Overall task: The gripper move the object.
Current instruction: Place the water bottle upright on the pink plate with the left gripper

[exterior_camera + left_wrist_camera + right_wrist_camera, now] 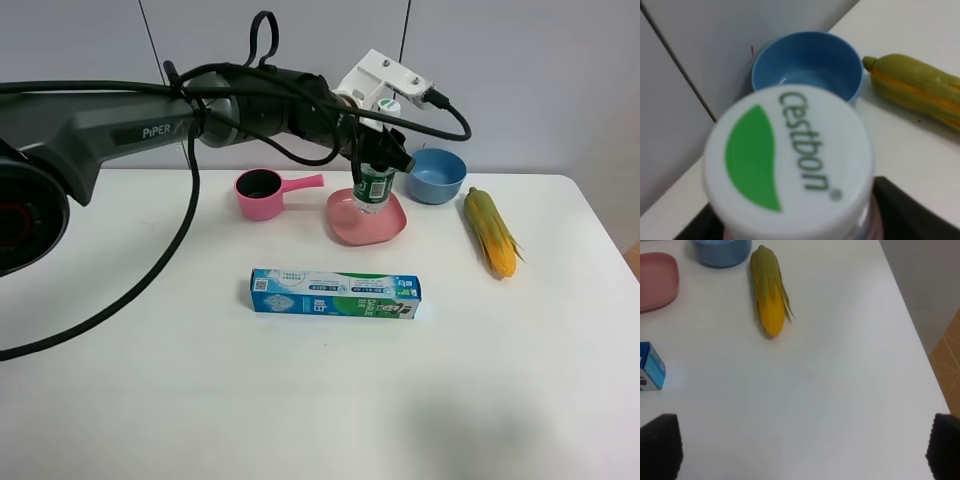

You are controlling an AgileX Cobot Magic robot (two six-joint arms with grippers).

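Observation:
My left gripper (380,158), a white housing with black jaws on a black arm, is shut on the clear water bottle (373,190) with the dark green label. It holds the bottle upright, with its base over the pink plate (392,226); I cannot tell whether the base touches the plate. The bottle's green-and-white cap (790,165) fills the left wrist view. My right gripper (802,447) is open and empty over bare table; it does not show in the exterior high view.
A blue bowl (436,175) stands just right of the plate, and a pink handled cup (262,193) to its left. A corn cob (492,232) lies at the right. A long blue-green toothpaste box (335,293) lies in front of the plate.

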